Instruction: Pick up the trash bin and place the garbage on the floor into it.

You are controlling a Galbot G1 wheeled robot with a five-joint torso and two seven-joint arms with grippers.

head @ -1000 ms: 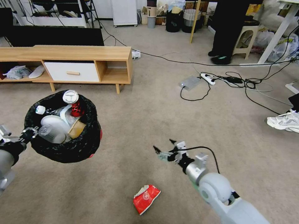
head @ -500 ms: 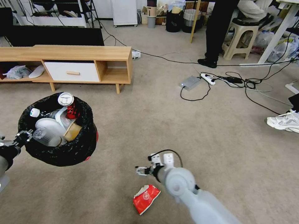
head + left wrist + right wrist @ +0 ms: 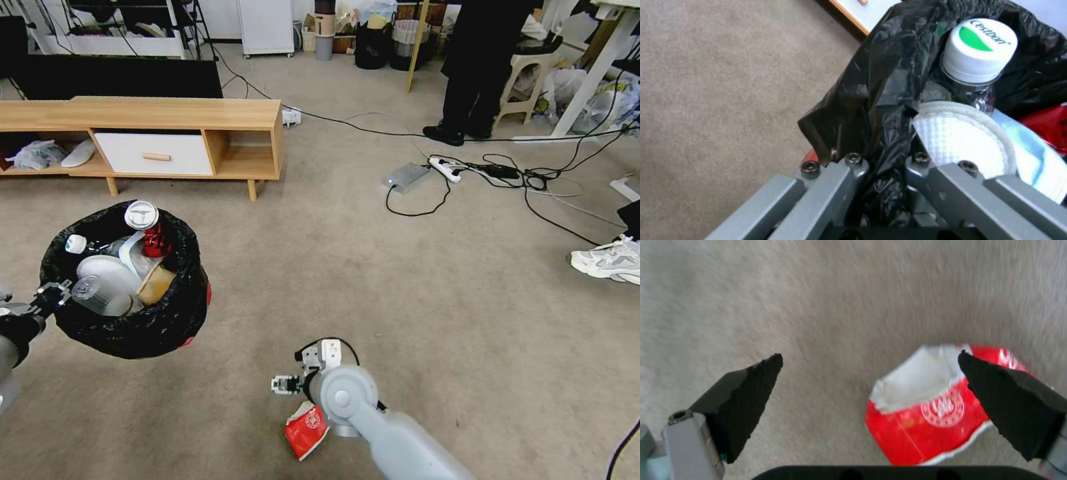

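At the left, the left gripper [image 3: 52,294] was clamped on the near rim of the trash bin [image 3: 127,327], its fingers [image 3: 835,173] pinching a fold of the black liner, so the bin hung clear of the floor [image 3: 413,280] with its mouth up, presumably to keep it ready to receive litter. Inside sat a capped bottle [image 3: 980,50], a white lid [image 3: 960,133], a red can [image 3: 155,240] and a paper cup [image 3: 157,283]. Toward the near middle of the carpet, the right gripper [image 3: 869,380] hovered low with its jaws spread wide, one black pad [image 3: 744,396] over bare carpet and the other above the edge of the flattened red carton [image 3: 929,410], which lay flat on the floor untouched. The gripper looked offset to one side of the carton, so it likely needed centring before closing. A wooden cabinet [image 3: 147,120] stood behind the bin, and cables [image 3: 493,173] lay farther right.
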